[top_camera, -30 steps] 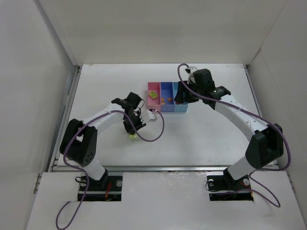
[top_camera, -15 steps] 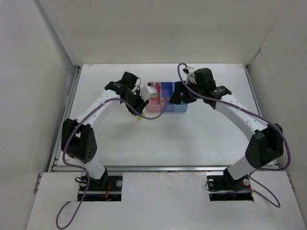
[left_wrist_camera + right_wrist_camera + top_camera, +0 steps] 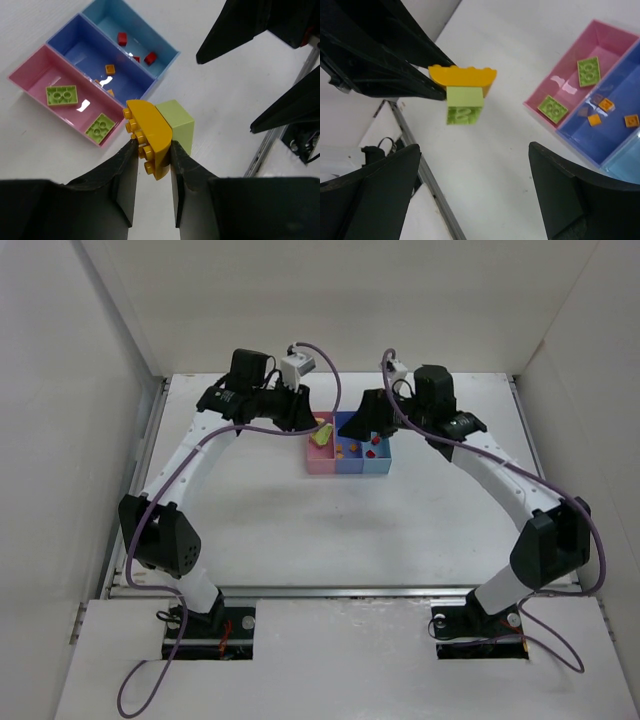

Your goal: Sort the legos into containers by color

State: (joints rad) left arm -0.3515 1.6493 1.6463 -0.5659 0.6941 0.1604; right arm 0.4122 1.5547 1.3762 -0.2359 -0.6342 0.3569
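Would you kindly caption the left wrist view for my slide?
Left hand pinching a yellow brick stuck to a green brick, near the three containers.

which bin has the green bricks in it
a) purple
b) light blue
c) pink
c: both green bricks lie in the pink bin, while the purple bin holds orange bricks and the light blue bin holds red bricks.
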